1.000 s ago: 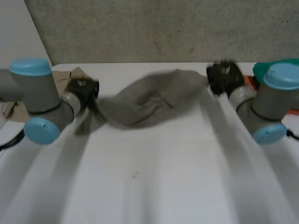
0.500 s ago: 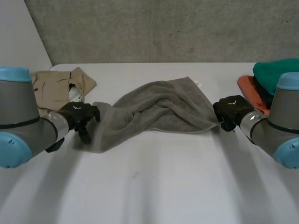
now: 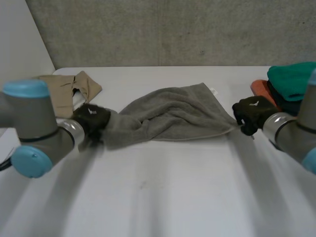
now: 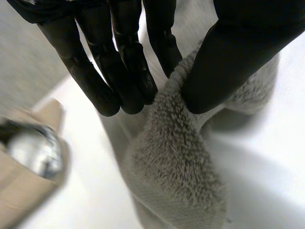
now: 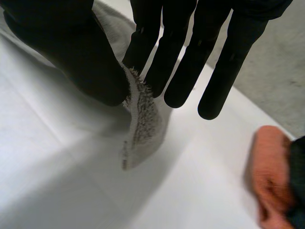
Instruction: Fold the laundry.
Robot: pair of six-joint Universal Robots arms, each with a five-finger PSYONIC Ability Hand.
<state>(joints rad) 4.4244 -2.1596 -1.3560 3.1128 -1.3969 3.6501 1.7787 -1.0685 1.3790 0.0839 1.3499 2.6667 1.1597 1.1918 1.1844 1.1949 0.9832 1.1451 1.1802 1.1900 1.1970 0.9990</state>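
Presently left hand (image 3: 91, 117) and right hand (image 3: 252, 111) each pinch opposite ends of grey towel (image 3: 173, 116)

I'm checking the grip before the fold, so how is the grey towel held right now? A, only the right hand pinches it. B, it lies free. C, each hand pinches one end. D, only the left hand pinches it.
C: the left hand and the right hand each pinch one end of the grey towel, as both wrist views show.
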